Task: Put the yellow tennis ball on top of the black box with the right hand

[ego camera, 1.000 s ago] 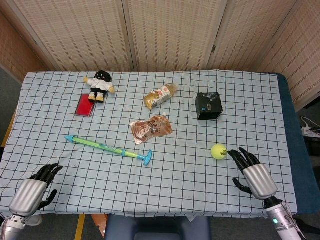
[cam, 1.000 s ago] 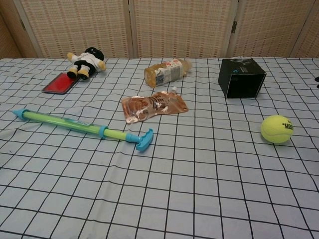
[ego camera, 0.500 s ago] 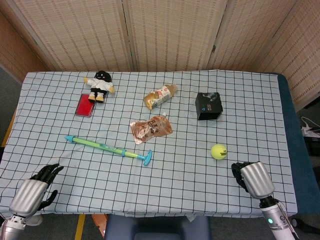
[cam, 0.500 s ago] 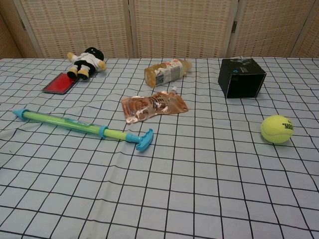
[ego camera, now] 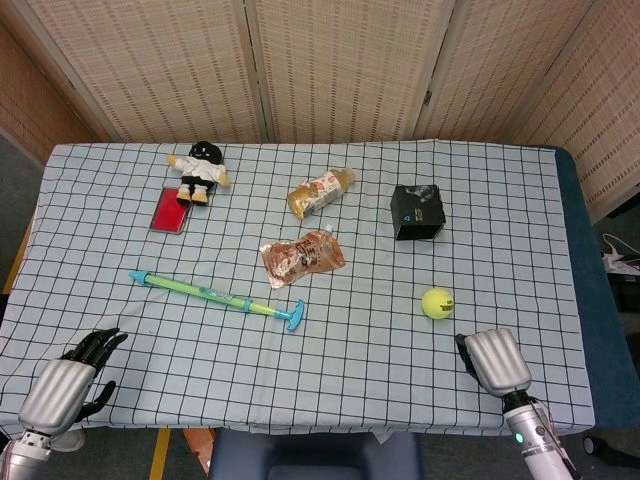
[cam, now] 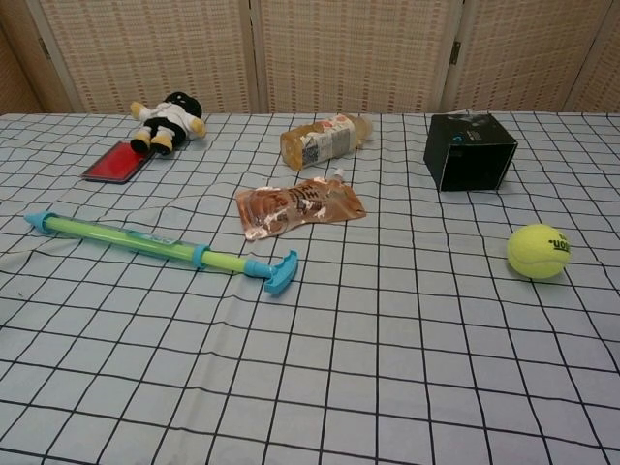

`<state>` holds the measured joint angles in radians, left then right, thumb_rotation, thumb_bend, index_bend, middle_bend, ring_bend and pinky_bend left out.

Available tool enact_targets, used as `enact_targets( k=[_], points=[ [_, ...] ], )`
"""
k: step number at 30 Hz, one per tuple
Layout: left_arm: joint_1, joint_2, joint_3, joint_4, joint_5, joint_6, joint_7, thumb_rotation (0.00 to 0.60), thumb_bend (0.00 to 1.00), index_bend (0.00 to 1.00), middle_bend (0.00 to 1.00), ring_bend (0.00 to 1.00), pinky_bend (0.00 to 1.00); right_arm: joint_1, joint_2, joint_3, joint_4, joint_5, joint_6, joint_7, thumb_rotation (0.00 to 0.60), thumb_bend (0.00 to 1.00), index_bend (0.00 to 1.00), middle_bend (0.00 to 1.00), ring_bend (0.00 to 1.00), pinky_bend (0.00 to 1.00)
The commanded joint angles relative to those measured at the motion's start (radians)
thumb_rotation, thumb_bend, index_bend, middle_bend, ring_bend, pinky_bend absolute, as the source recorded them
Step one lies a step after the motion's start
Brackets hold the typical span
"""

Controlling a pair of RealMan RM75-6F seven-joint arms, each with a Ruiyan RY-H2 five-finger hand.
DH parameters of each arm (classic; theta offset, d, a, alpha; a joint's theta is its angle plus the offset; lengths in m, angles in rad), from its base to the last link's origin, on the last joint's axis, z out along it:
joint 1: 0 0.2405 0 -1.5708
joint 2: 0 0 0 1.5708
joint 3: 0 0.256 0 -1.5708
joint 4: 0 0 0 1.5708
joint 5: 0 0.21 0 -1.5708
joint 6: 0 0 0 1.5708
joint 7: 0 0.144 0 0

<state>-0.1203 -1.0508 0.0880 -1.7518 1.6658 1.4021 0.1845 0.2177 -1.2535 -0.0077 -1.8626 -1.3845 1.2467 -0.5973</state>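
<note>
The yellow tennis ball (ego camera: 437,302) (cam: 539,251) lies on the checked cloth at the right. The black box (ego camera: 418,211) (cam: 469,150) stands upright farther back, apart from the ball. My right hand (ego camera: 490,362) hovers at the table's near right edge, a short way in front of the ball and not touching it. Only its silver back and a bit of a dark finger show; the fingers are hidden beneath it. My left hand (ego camera: 65,385) is at the near left corner, its dark fingers apart and holding nothing. The chest view shows neither hand.
A green and blue water-gun toy (ego camera: 215,297) lies left of centre. A brown pouch (ego camera: 301,258) and a tipped bottle (ego camera: 320,190) are mid-table. A plush doll (ego camera: 200,170) and a red case (ego camera: 170,210) sit at the back left. A folding screen stands behind the table.
My right hand has drawn back toward the near edge and closed, so its fingers are no longer spread. The ball, the box and my left hand have stayed put.
</note>
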Motion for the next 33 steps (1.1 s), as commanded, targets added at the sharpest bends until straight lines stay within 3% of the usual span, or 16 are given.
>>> enact_targets(
  k=[1,5,10,33],
  points=[
    [-0.001,0.0,0.001,0.0,0.001,-0.002,0.001,0.6,0.43,0.14,0.11,0.12,0.47,0.025,-0.004,0.009,-0.041,0.109,-0.062,-0.086,0.6,0.97,0.98,0.83,0.88,1.0],
    [0.0,0.0,0.002,-0.001,0.004,-0.002,0.002,0.6,0.43,0.14,0.11,0.12,0.47,0.059,-0.009,0.022,-0.071,0.22,-0.093,-0.172,0.6,0.97,0.98,0.83,0.88,1.0],
    [-0.001,0.0,0.003,-0.001,0.005,-0.003,0.003,0.6,0.43,0.15,0.11,0.12,0.47,0.093,-0.037,0.037,-0.063,0.28,-0.101,-0.203,0.6,0.97,0.98,0.83,0.88,1.0],
    [0.0,-0.001,0.002,0.0,0.006,-0.003,0.007,0.6,0.43,0.15,0.11,0.12,0.47,0.171,-0.166,0.046,0.169,0.291,-0.172,-0.035,0.6,0.97,0.98,0.83,0.88,1.0]
  ],
)
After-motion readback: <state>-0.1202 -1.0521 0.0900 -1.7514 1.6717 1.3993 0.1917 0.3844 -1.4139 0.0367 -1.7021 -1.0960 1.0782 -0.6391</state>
